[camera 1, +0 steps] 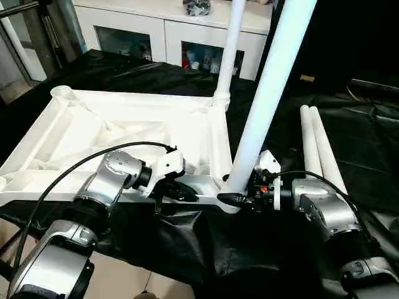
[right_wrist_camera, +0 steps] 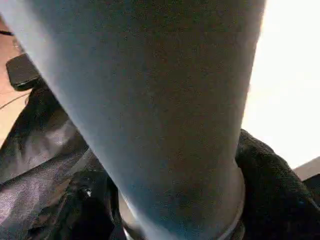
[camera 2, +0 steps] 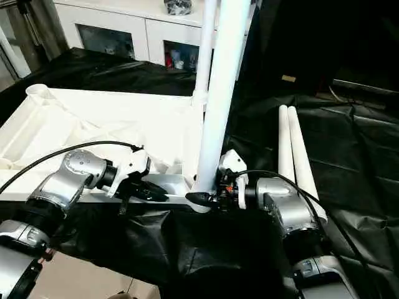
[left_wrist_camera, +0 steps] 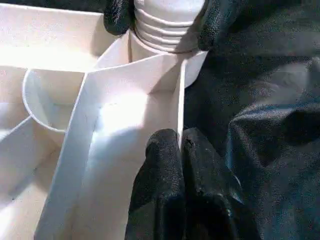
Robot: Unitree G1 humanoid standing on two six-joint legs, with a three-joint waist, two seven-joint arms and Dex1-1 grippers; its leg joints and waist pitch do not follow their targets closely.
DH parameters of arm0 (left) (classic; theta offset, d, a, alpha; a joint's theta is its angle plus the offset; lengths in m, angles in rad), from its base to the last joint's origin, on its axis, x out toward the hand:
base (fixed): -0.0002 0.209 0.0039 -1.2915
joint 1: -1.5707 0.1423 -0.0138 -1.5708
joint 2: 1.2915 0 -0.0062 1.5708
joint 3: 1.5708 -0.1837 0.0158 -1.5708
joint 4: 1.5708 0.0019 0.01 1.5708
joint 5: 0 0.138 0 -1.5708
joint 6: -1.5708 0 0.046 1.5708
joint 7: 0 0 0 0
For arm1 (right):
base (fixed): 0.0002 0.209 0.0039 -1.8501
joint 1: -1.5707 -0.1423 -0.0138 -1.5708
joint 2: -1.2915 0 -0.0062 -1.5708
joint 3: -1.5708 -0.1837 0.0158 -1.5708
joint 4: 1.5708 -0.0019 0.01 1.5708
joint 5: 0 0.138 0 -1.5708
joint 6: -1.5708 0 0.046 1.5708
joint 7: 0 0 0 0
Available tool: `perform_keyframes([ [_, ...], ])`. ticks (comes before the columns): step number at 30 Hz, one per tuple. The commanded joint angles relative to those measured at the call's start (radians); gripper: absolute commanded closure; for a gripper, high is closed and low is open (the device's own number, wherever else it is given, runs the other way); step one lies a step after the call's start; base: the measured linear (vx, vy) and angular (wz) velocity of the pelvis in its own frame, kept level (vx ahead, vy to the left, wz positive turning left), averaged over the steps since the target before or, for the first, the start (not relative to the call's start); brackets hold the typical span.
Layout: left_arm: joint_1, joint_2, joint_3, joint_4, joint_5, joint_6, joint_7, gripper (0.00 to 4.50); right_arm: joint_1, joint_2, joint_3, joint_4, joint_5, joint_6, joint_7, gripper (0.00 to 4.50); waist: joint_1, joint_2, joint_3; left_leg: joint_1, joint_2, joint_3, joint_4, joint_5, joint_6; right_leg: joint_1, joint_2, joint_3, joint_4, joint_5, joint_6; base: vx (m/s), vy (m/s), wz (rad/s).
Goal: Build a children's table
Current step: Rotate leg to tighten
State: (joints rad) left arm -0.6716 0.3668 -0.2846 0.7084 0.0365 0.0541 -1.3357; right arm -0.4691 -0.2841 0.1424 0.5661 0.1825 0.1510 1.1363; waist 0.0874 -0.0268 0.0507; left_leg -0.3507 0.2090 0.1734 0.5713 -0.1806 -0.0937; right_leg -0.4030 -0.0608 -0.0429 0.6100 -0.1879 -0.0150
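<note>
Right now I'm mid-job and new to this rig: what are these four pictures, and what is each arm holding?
The two wide pictures come from the robot's head, looking down over its silver arms. The other two come from wrist cameras looking along each gripper's black fingers. On the black-draped table lies the white tabletop, ribbed underside up. One leg already stands in the far corner socket. The left gripper is shut on the tabletop's near wall; its fingers pinch that thin wall. The right gripper is closed around the base of a second leg, which leans in the near corner socket. Two spare legs lie to the right.
</note>
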Motion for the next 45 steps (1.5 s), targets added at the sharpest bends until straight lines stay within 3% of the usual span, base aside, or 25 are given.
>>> perform_keyframes([
  [1, -0.029, -0.053, 0.024, 0.01, 0.0, 0.027, 0.125, 4.5, -0.018, 0.058, 0.026, 0.059, -0.042, 0.007, -0.11, 1.79, -0.005, -0.001, -0.055, 0.004, 0.019, 0.002, -0.063, -0.214, 0.02, 0.047, -0.07, 0.039, -0.08, -0.252, -0.208, 0.0, 0.0, 0.0],
  [3, -0.033, -0.064, 0.029, 0.015, 0.002, 0.037, 0.15, 4.5, -0.037, 0.074, 0.011, 0.1, -0.061, 0.003, -0.19, 1.79, -0.011, 0.0, -0.054, 0.003, 0.016, 0.0, -0.065, -0.232, 0.002, 0.046, -0.071, 0.039, -0.083, -0.309, -0.193, 0.0, 0.0, 0.0],
  [4, -0.052, -0.1, 0.039, 0.034, 0.008, 0.066, 0.23, 4.5, -0.084, 0.114, -0.024, 0.203, -0.097, -0.01, -0.391, 1.8, -0.017, -0.005, -0.054, 0.002, 0.017, -0.003, -0.068, -0.232, -0.004, 0.047, -0.072, 0.038, -0.084, -0.331, -0.181, 0.0, 0.0, 0.0],
  [5, -0.052, -0.1, 0.039, 0.034, 0.008, 0.066, 0.23, 4.5, -0.084, 0.114, -0.024, 0.203, -0.097, -0.01, -0.391, 1.8, -0.024, -0.002, -0.051, 0.002, 0.016, -0.002, -0.068, -0.238, -0.013, 0.041, -0.07, 0.039, -0.085, -0.348, -0.179, 0.0, 0.0, 0.0],
  [6, -0.069, -0.133, 0.047, 0.054, 0.016, 0.084, 0.303, 4.5, -0.112, 0.145, -0.051, 0.265, -0.103, -0.01, -0.514, 1.8, -0.026, -0.002, -0.054, 0.008, 0.015, -0.003, -0.066, -0.253, -0.019, 0.04, -0.072, 0.039, -0.092, -0.382, -0.17, 0.0, 0.0, 0.0],
  [9, -0.091, -0.191, 0.058, 0.076, 0.028, 0.116, 0.406, 4.5, -0.148, 0.197, -0.089, 0.337, -0.096, 0.001, -0.666, 1.8, -0.031, -0.005, -0.058, 0.004, 0.015, 0.0, -0.063, -0.21, -0.01, 0.044, -0.068, 0.042, -0.081, -0.277, -0.192, 0.0, 0.0, 0.0],
  [10, -0.094, -0.203, 0.06, 0.077, 0.029, 0.124, 0.428, 4.5, -0.156, 0.21, -0.096, 0.349, -0.095, 0.002, -0.696, 1.8, -0.03, -0.001, -0.059, 0.004, 0.014, 0.001, -0.062, -0.202, -0.005, 0.045, -0.066, 0.042, -0.081, -0.243, -0.196, 0.0, 0.0, 0.0],
  [13, -0.102, -0.243, 0.06, 0.073, 0.032, 0.142, 0.479, 4.5, -0.183, 0.243, -0.098, 0.393, -0.112, -0.025, -0.762, 1.8, -0.029, -0.002, -0.063, 0.001, 0.013, 0.002, -0.059, -0.178, 0.01, 0.05, -0.065, 0.041, -0.074, -0.175, -0.209, 0.0, 0.0, 0.0],
  [14, -0.101, -0.263, 0.057, 0.064, 0.029, 0.149, 0.482, 4.5, -0.199, 0.262, -0.107, 0.42, -0.104, -0.047, -0.764, 1.24, -0.027, 0.009, -0.063, 0.002, 0.013, 0.002, -0.058, -0.167, 0.014, 0.05, -0.064, 0.041, -0.071, -0.141, -0.219, 0.0, 0.0, 0.0],
  [15, -0.099, -0.268, 0.055, 0.06, 0.028, 0.151, 0.479, 4.5, -0.205, 0.27, -0.115, 0.427, -0.094, -0.05, -0.759, 1.24, -0.03, 0.004, -0.063, 0.0, 0.013, 0.003, -0.058, -0.172, 0.019, 0.052, -0.064, 0.04, -0.071, -0.126, -0.227, 0.0, 0.0, 0.0],
  [19, -0.095, -0.261, 0.047, 0.056, 0.031, 0.139, 0.461, 4.5, -0.223, 0.277, -0.116, 0.445, -0.096, -0.068, -0.742, 0.82, -0.028, 0.007, -0.061, 0.001, 0.014, 0.002, -0.061, -0.202, 0.022, 0.053, -0.066, 0.04, -0.076, -0.161, -0.224, 0.0, 0.0, 0.0],
  [24, -0.073, -0.217, 0.034, 0.038, 0.024, 0.104, 0.393, 4.5, -0.205, 0.251, -0.089, 0.401, -0.092, -0.131, -0.597, 0.67, -0.031, 0.011, -0.063, -0.002, 0.014, 0.001, -0.06, -0.198, 0.025, 0.057, -0.065, 0.04, -0.072, -0.131, -0.229, 0.0, 0.0, 0.0],
  [26, -0.052, -0.18, 0.027, 0.017, 0.015, 0.081, 0.312, 4.5, -0.15, 0.204, -0.054, 0.306, -0.067, -0.179, -0.401, 0.67, -0.028, 0.005, -0.065, -0.005, 0.014, 0.003, -0.057, -0.171, 0.055, 0.062, -0.063, 0.04, -0.067, -0.056, -0.244, 0.0, 0.0, 0.0],
  [30, -0.024, -0.135, 0.011, -0.02, -0.012, 0.054, 0.18, 4.5, -0.084, 0.148, -0.033, 0.18, -0.003, -0.133, -0.203, 0.67, -0.026, 0.002, -0.064, -0.004, 0.017, 0.003, -0.055, -0.153, 0.093, 0.064, -0.063, 0.038, -0.063, -0.024, -0.266, 0.0, 0.0, 0.0],
  [36, -0.015, -0.09, 0.006, -0.024, -0.021, 0.025, 0.107, 4.5, -0.008, 0.057, 0.027, 0.041, 0.034, -0.066, -0.009, 0.82, -0.013, 0.013, -0.059, 0.003, 0.024, 0.006, -0.06, -0.211, 0.06, 0.056, -0.063, 0.037, -0.073, -0.141, -0.255, 0.0, 0.0, 0.0],
  [39, -0.012, -0.064, -0.001, -0.011, -0.005, 0.001, 0.076, 4.5, 0.033, 0.009, 0.061, -0.026, 0.033, -0.031, 0.083, 1.08, 0.001, 0.01, -0.059, 0.003, 0.024, 0.006, -0.059, -0.205, 0.058, 0.055, -0.065, 0.038, -0.074, -0.156, -0.237, 0.0, 0.0, 0.0],
  [40, -0.01, -0.057, -0.003, -0.01, -0.002, -0.003, 0.069, 4.5, 0.043, 0.001, 0.068, -0.042, 0.031, -0.026, 0.098, 1.08, 0.003, 0.004, -0.059, 0.003, 0.024, 0.005, -0.06, -0.203, 0.056, 0.055, -0.066, 0.038, -0.073, -0.168, -0.231, 0.0, 0.0, 0.0],
  [45, -0.012, -0.032, -0.001, 0.002, 0.009, -0.021, 0.052, 4.5, 0.063, -0.014, 0.089, -0.088, 0.027, 0.011, 0.128, 1.33, 0.005, 0.002, -0.058, 0.002, 0.023, 0.004, -0.061, -0.195, 0.048, 0.052, -0.067, 0.038, -0.076, -0.194, -0.215, 0.0, 0.0, 0.0],
])
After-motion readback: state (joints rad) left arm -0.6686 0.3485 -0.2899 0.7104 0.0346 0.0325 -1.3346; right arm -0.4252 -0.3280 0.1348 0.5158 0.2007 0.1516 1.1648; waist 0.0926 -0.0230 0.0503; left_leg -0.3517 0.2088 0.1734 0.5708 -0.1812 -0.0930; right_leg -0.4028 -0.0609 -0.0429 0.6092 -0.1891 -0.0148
